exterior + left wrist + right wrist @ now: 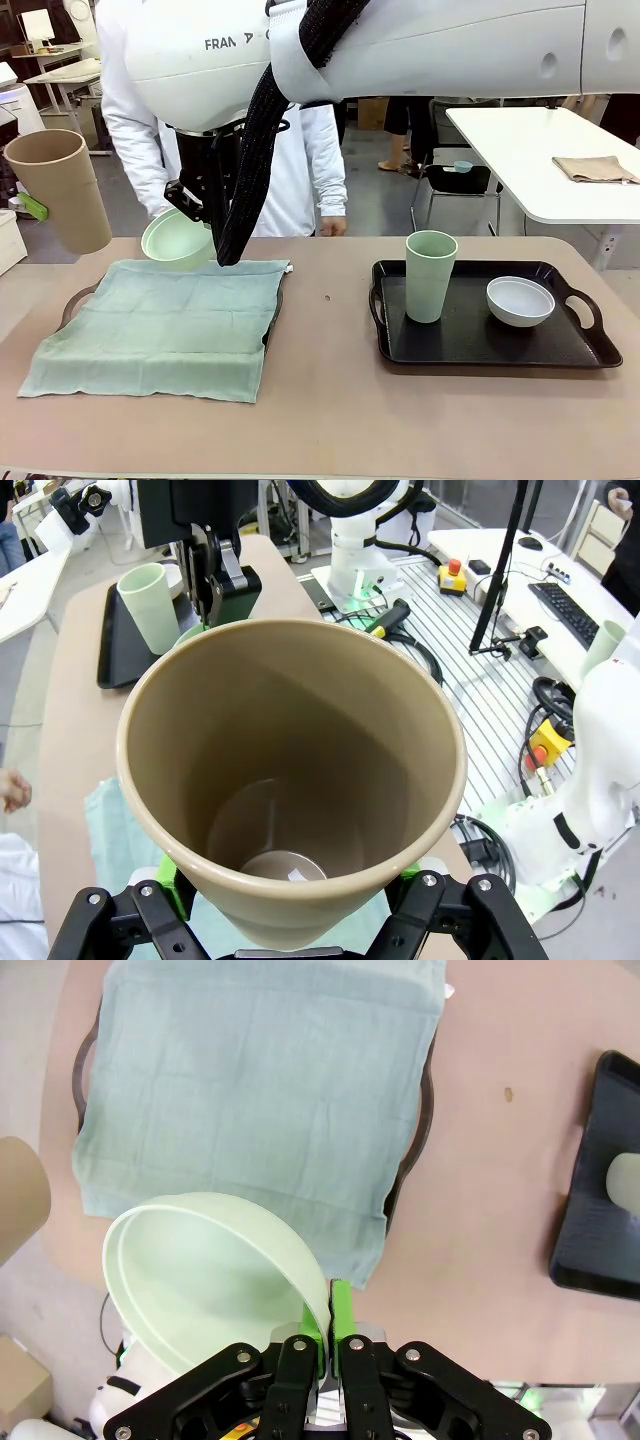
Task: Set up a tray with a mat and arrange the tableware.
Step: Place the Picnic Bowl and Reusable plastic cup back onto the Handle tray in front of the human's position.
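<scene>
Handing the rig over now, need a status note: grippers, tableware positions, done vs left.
Left gripper: shut on the tan cup, held in the air left of the mat.
Right gripper: shut on the mint green bowl by its rim, bowl tilted over the mat's far edge.
Pale green cup, upright, and white bowl sit on the black tray at right.
Done: mat spread over the left tray.
Left: set the held cup and bowl on the mat; probably bring the other two over.

mat [150, 325] hides most of the tray [73, 300] under it
</scene>
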`<state>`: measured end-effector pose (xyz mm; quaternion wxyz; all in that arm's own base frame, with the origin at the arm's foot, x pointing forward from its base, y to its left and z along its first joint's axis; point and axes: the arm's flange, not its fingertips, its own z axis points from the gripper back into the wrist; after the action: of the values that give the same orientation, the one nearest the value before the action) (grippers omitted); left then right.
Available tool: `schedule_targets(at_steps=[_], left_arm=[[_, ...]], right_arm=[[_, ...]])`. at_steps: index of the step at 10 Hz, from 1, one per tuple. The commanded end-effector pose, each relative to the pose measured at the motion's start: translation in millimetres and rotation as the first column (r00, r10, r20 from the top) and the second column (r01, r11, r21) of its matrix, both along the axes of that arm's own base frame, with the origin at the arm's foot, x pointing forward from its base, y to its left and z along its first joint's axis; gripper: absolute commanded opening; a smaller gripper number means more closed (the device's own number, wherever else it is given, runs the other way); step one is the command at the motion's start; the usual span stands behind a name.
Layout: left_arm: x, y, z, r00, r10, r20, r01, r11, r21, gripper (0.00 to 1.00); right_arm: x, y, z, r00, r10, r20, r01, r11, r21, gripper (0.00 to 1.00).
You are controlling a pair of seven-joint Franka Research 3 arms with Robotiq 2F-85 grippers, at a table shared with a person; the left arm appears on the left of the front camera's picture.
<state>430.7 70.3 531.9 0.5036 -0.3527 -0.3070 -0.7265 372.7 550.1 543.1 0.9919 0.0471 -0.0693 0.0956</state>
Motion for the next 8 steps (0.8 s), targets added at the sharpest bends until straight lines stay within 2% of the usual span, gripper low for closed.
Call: schedule_targets(at_steps=[1, 2, 5, 7, 8], left_arm=[[0, 0, 4, 1.0, 0.001, 0.007, -0.001, 1.0, 0.007, 0.28], [0, 0, 0, 1.0, 0.0, 0.0, 0.0, 1.0, 0.0, 0.87], [17, -10, -61, 0.997, -0.023, 0.068, 0.032, 0.991, -0.131, 0.87], [25, -18, -96, 0.996, -0.065, 0.066, 0.075, 0.984, -0.159, 0.87], [27, -20, -102, 0.999, -0.046, 0.01, 0.047, 0.988, -0.151, 0.87]], right_arm=[[0, 2, 2, 1.0, -0.005, 0.014, 0.006, 1.0, -0.017, 0.0], [0, 0, 0, 1.0, 0.0, 0.0, 0.0, 1.0, 0.0, 0.04], [21, -1, -55, 0.999, 0.039, -0.017, -0.037, 0.996, 0.083, 0.04], [32, -1, -92, 0.997, 0.048, -0.055, -0.042, 0.993, 0.106, 0.04], [33, -4, -100, 0.995, -0.014, -0.097, 0.02, 0.998, 0.06, 0.04]])
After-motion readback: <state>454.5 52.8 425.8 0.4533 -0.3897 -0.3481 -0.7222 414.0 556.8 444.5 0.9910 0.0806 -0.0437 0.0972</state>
